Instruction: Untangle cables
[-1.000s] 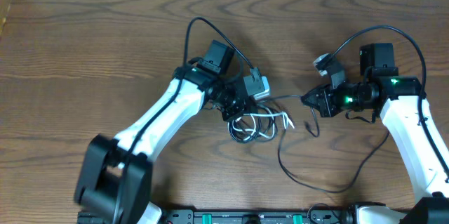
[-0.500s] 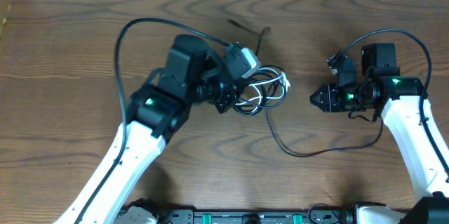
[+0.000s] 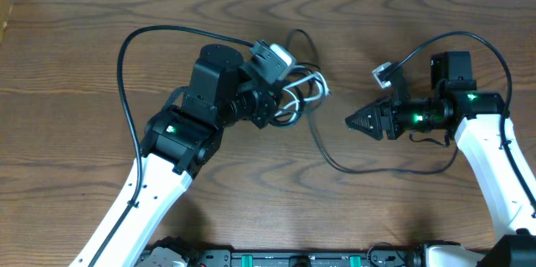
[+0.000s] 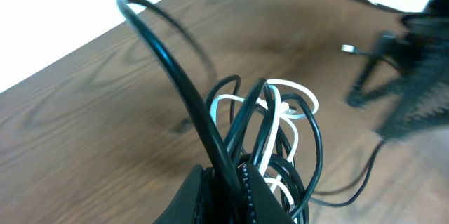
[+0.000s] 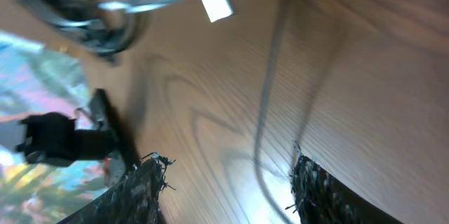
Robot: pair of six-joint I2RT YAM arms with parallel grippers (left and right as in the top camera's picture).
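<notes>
Judging from how things lie, we are in the middle of the untangling: the cables (image 3: 300, 95) are not yet separated. They form one knot of loops near the table (image 3: 84, 49) centre. The left gripper (image 4: 224, 189) is closed tight on this knot, with black and white strands running together into its jaws. The white cable (image 4: 295, 104) makes small loops inside the black ones. The black cable (image 3: 335, 165) leaves the knot and runs over the wood in a long curve toward the near right.

The right gripper (image 3: 350, 121) has its fingers apart and holds nothing. It points left toward the knot, near it but not touching.

The next move, we think, asks the right side to take one free strand or a plug end and pull it away while the left side keeps the knot. A white plug (image 5: 216, 5) shows just ahead of it.

The left arm reaches from the near left to the middle, the wrist turned right. The right arm comes from the near right, bent at the elbow.
</notes>
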